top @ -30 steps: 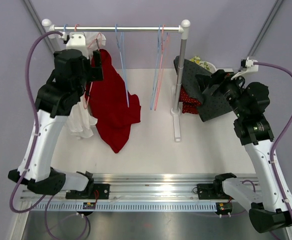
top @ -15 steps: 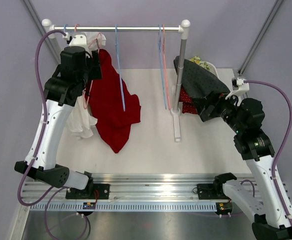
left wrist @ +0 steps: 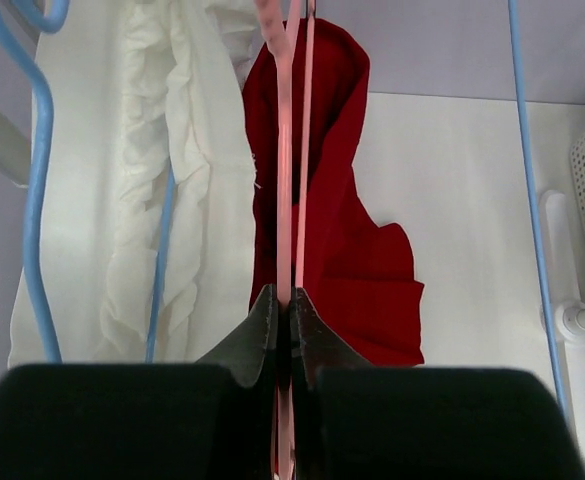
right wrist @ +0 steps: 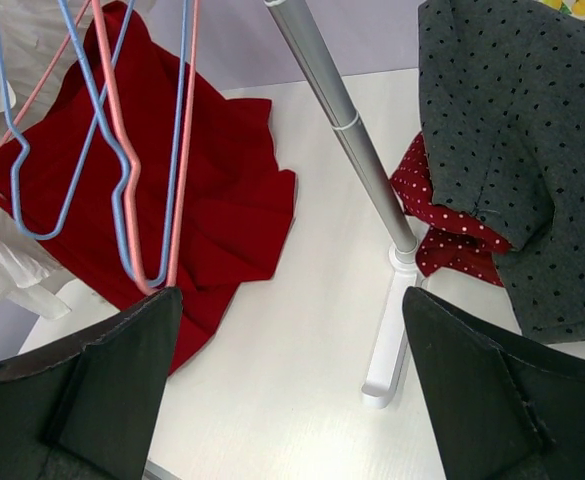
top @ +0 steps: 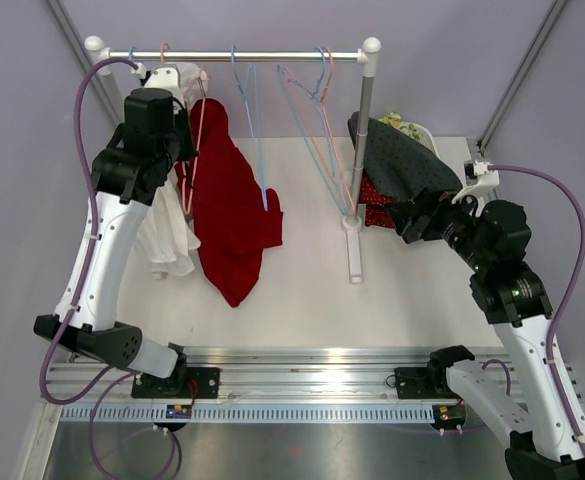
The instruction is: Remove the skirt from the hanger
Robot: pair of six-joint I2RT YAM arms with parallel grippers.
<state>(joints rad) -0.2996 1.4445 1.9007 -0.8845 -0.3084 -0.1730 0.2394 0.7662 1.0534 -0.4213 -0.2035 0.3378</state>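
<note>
snapped shut since a second back: left gripper [left wrist: 283,300] on pink hanger [left wrist: 284,200]; right gripper [right wrist: 290,300] gaping, empty. red skirt [left wrist: 357,280] yet to come off.

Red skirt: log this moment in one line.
left gripper: shut on pink hanger | right gripper: open, empty | red skirt: hanging on hanger

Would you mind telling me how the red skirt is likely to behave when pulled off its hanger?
The red skirt will probably be floppy: it hangs in loose folds, its hem spread on the table. It looks thin and light, yet might snag on the pink hanger pinched in the left gripper.
</note>
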